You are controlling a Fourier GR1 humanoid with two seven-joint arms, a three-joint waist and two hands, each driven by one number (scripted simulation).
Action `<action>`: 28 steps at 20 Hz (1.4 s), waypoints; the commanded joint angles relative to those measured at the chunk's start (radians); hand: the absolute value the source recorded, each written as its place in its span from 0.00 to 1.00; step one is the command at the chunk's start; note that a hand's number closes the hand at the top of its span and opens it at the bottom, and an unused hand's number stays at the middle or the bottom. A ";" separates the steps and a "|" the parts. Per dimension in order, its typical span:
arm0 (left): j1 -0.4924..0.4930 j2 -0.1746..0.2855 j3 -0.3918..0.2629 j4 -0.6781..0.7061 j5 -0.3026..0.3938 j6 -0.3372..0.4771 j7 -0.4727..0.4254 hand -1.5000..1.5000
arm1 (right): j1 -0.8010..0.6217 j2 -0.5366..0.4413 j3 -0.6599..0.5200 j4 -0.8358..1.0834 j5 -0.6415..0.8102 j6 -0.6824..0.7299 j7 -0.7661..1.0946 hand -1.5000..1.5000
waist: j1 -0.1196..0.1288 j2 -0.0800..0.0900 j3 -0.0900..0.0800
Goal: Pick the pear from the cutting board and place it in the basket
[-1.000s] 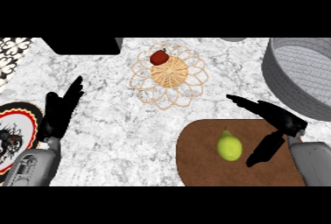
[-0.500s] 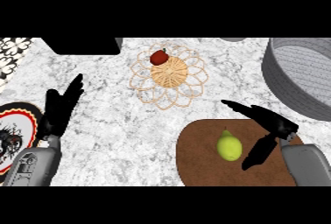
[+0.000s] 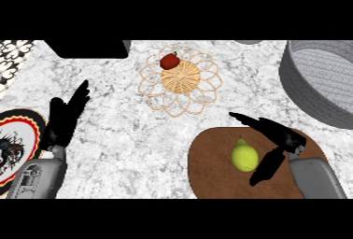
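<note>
A yellow-green pear [image 3: 244, 156] lies on the brown cutting board [image 3: 214, 177] at the lower right. My right hand [image 3: 274, 136] hovers open just right of the pear, fingers stretched over its top and thumb down beside it, without closing on it. The wicker basket [image 3: 180, 80] sits at the top centre with a red apple [image 3: 169, 61] in it. At the left, my left hand [image 3: 66, 116] rests open with fingers pointing up.
A large grey woven basket stands at the right edge. A patterned plate [image 3: 14, 144] lies at the left edge beside my left forearm. A black object [image 3: 89, 48] sits at the top left.
My right hand has slid left across the board and now sits closer to the pear. The left hand, pear and basket have not moved.
</note>
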 commanded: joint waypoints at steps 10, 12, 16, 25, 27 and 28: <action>0.048 -0.037 -0.003 0.008 -0.046 0.006 -0.049 0.50 | -0.017 -0.007 0.094 0.120 0.222 -0.159 -0.260 1.00 | 0.007 0.002 0.001; -0.023 -0.032 0.014 0.042 -0.032 -0.006 -0.027 0.50 | -0.016 -0.001 0.112 0.165 0.268 -0.203 -0.297 1.00 | 0.002 0.002 0.000; -0.010 -0.026 0.041 0.065 -0.015 -0.024 -0.061 0.50 | 0.062 0.008 0.126 0.004 0.275 -0.199 -0.275 1.00 | -0.003 0.000 0.000; 0.011 -0.017 0.031 0.031 -0.021 -0.027 -0.027 0.50 | 0.098 -0.371 0.334 -0.131 0.697 -0.503 -0.594 1.00 | -0.016 -0.004 0.001; 0.020 0.000 0.054 0.020 -0.006 -0.034 -0.033 0.50 | 0.116 -0.409 0.305 -0.157 0.711 -0.558 -0.631 1.00 | -0.010 -0.003 0.000; 0.002 -0.008 0.041 -0.011 -0.017 -0.020 -0.003 0.50 | 0.159 -0.426 0.278 -0.209 0.696 -0.607 -0.658 1.00 | -0.017 -0.005 0.001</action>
